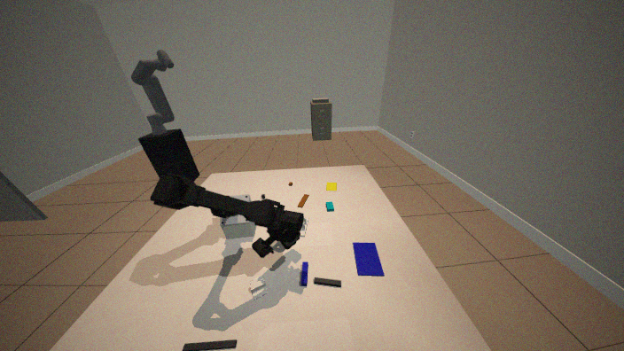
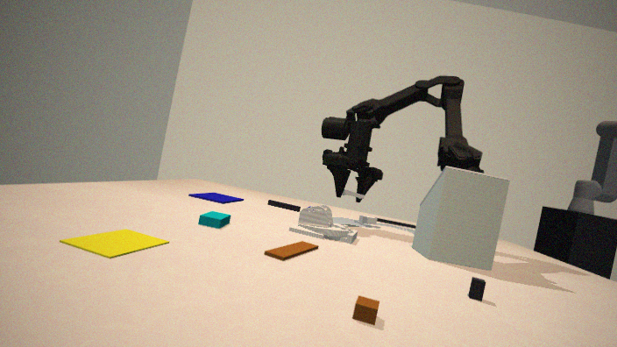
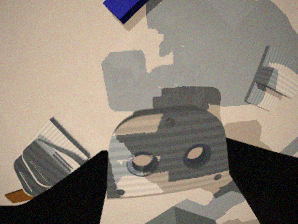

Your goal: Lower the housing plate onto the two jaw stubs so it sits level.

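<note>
tool (image 1: 278,249) (image 2: 349,199) (image 3: 164,149): clamped on housing plate (image 1: 278,246) (image 2: 353,194) (image 3: 175,131) | surface (image 1: 399,310) (image 2: 175,298) (image 3: 55,65): pale | room: grey walls (image 1: 266,66) (image 2: 88,88), tiled floor (image 1: 496,222)

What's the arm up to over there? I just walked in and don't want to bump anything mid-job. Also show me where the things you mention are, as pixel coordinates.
A black robot arm has its fingers (image 2: 349,199) shut on a thin housing plate (image 2: 353,194) (image 3: 170,150) with two round holes, holding it up above the table (image 1: 390,310) (image 2: 175,298). The pale assembly (image 2: 326,225) (image 3: 45,162) the plate seems meant for sits apart from it, below. So the plate is not yet lowered or closed on, and the fingers have not let go.
</note>
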